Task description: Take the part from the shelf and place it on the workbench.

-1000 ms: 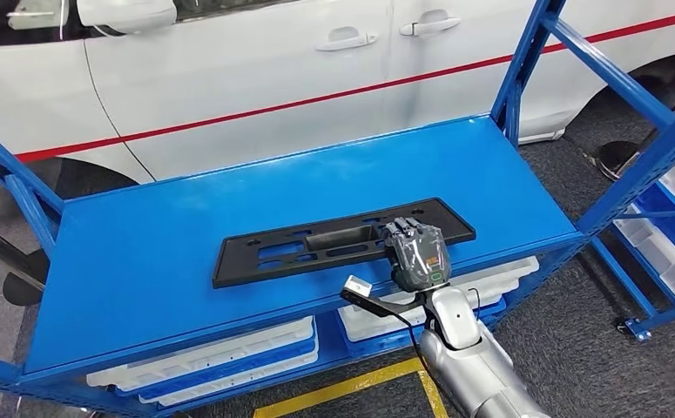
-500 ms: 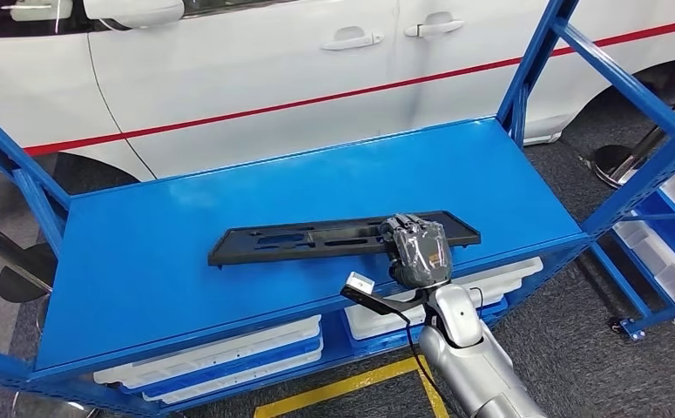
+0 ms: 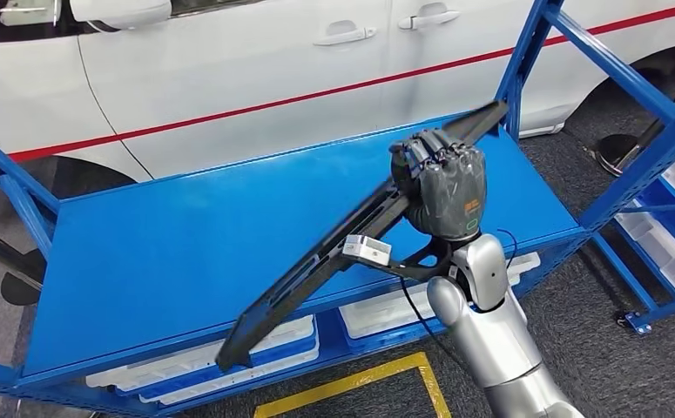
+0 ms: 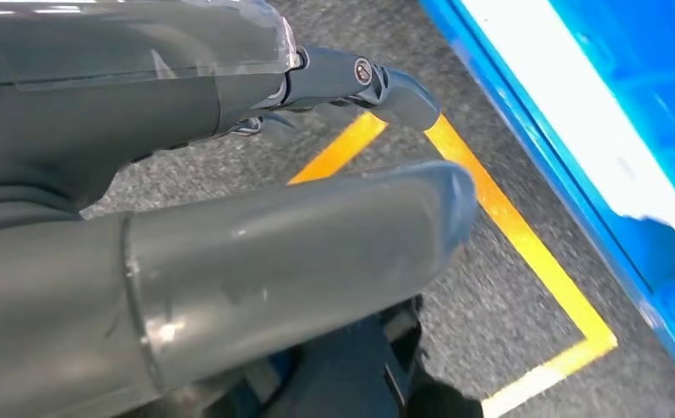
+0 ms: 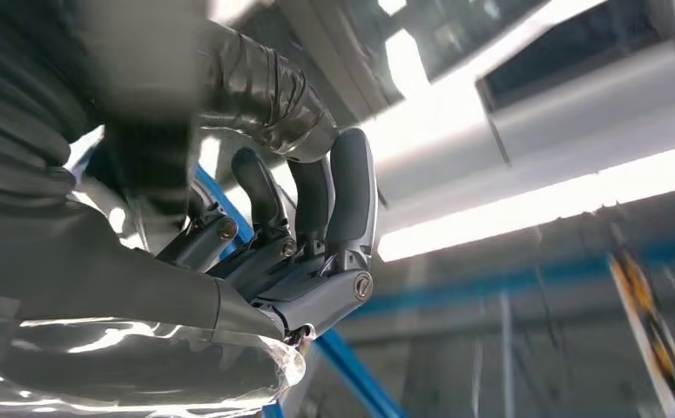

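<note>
- Shelving first: the blue metal shelf (image 3: pixel 168 252) spans the left and middle of the head view, with white plastic bins (image 3: pixel 229 357) on the tier beneath it at the lower left and a white car with a red stripe (image 3: pixel 246 78) across the top.
- Long black plastic part (image 3: pixel 316 266), a flat slotted panel, runs aslant from the lower left of the frame, past the shelf's front edge, up to the upper right near the blue upright post (image 3: pixel 521 65). It looks lifted off the shelf surface, tilted steeply.
- Right hand (image 3: pixel 438 178), right of centre in the head view, grips the part toward its upper end, dark fingers curled over its edge.
- Left hand (image 4: pixel 229 218), seen in its own wrist view, holds nothing; thumb and fingers are apart above grey carpet and a yellow floor line (image 4: pixel 525 252).
- Progress, as a judgement: the take from the shelf is done or nearly so. Carrying the part to the counter and setting it down is all still left.
- Risk, as a judgement: held off-centre, the long low end could swing or catch the shelf edge.
</note>
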Robot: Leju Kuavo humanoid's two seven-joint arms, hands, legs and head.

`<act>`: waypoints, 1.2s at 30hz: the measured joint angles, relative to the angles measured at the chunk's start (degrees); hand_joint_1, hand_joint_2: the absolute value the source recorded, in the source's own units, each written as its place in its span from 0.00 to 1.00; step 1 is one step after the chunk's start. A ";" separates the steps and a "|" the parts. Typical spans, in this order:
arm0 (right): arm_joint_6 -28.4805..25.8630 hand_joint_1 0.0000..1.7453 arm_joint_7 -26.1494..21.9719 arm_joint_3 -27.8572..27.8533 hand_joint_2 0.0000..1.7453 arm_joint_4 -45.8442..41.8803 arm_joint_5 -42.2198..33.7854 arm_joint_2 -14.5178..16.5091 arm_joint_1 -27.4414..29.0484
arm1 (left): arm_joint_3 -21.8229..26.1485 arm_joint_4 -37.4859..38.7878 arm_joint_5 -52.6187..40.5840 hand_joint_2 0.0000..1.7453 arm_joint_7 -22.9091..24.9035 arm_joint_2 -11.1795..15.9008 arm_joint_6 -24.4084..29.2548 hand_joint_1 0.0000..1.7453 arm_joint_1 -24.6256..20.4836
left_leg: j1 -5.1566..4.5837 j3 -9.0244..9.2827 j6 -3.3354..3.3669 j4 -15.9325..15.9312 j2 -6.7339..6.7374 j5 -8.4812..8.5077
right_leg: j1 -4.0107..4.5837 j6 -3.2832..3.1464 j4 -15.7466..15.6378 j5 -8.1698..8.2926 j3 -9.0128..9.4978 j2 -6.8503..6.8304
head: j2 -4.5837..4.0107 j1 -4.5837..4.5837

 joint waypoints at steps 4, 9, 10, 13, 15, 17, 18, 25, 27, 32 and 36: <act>0.02 1.00 -0.84 2.03 1.00 -3.15 -0.71 0.00 -0.73 | -0.05 -0.18 0.81 0.00 0.38 -1.36 1.20 0.00 0.56 | 0.28 -5.83 -0.69 12.03 0.01 -5.18 | 0.23 -0.53 -0.20 -0.15 0.36 -0.29 | 0.00 -0.01; 0.02 1.00 -1.78 2.81 1.00 -4.89 -1.25 -0.01 -0.88 | 0.09 -0.50 0.98 1.00 0.69 -2.60 1.39 0.00 1.19 | 0.08 -1.22 0.23 1.11 -0.01 1.71 | 0.44 -0.42 -0.20 -0.30 0.70 -0.23 | 0.00 0.01; 0.02 1.00 -2.24 2.91 1.00 -5.18 -1.70 -0.01 -0.96 | 0.26 -0.56 0.99 1.00 0.84 -2.68 1.28 0.00 1.20 | -0.10 -0.15 0.50 -1.21 -0.03 2.34 | 0.46 -0.22 -0.26 -0.27 0.70 -0.22 | 0.00 0.01; 0.05 1.00 -3.23 3.68 1.00 -6.17 -3.38 -0.02 -1.24 | 0.97 -0.77 1.22 1.00 1.04 -2.92 0.07 0.00 1.41 | -0.34 0.45 1.22 -2.77 -0.07 2.62 | 0.41 0.65 -0.52 -0.08 0.64 -0.19 | 0.00 0.01; 0.18 1.00 -3.19 4.63 1.00 -7.23 -4.61 -0.09 -1.98 | 1.43 -0.78 1.50 1.00 0.57 -3.23 -1.25 0.00 1.51 | -0.16 0.80 1.88 -3.71 0.05 3.20 | 0.39 1.12 0.91 -1.17 0.08 -0.21 | 0.00 0.02; 0.58 1.00 -2.89 5.61 1.00 -8.30 -5.95 -0.21 -2.97 | 1.84 -0.78 1.36 1.00 -0.10 -3.59 -1.98 0.00 1.37 | -0.12 0.99 2.36 -4.19 0.19 3.50 | 0.35 1.37 6.24 -4.27 -2.25 -0.24 | 0.00 0.03; 0.88 1.00 -2.74 6.11 1.00 -8.74 -6.61 -0.31 -3.28 | 1.97 -0.78 0.91 1.00 -0.32 -3.74 -1.73 0.00 1.28 | -0.13 0.97 2.49 -4.15 0.20 3.50 | 0.34 1.48 9.85 -5.98 -3.95 -0.24 | 0.00 0.03; 1.46 1.00 -2.55 9.13 1.00 -10.54 -8.12 -0.77 -3.58 | 1.75 -0.71 -2.16 1.00 0.06 -4.52 2.05 0.00 0.93 | -0.10 0.59 1.50 -2.39 0.01 2.43 | -0.19 1.76 1.60 -0.55 -0.04 -0.27 | 0.00 0.02; 1.51 1.00 -2.57 9.54 1.00 -10.73 -8.25 -0.86 -3.63 | 1.73 -0.68 -2.17 1.00 0.36 -4.55 2.14 0.00 0.78 | -0.25 0.34 0.94 -2.05 -0.03 2.22 | 0.07 1.16 0.37 -0.63 0.41 -0.14 | 0.00 0.01; 2.51 1.00 -3.21 10.88 1.00 -10.90 -10.28 -0.95 -3.51 | 1.78 0.33 -0.96 1.00 1.71 -4.90 0.97 0.00 0.42 | 0.22 -2.27 -0.37 4.01 0.04 -1.79 | -0.05 -0.31 -0.08 -0.29 0.49 -0.22 | 0.00 0.00; 4.72 1.00 -4.20 12.42 1.00 -11.08 -14.43 -0.95 -2.31 | 1.85 1.62 -0.83 1.00 2.26 -5.46 1.65 0.00 0.16 | 0.42 -6.40 -0.60 12.60 0.05 -4.33 | 0.28 -0.60 -0.07 -0.37 0.53 -0.27 | 0.00 0.00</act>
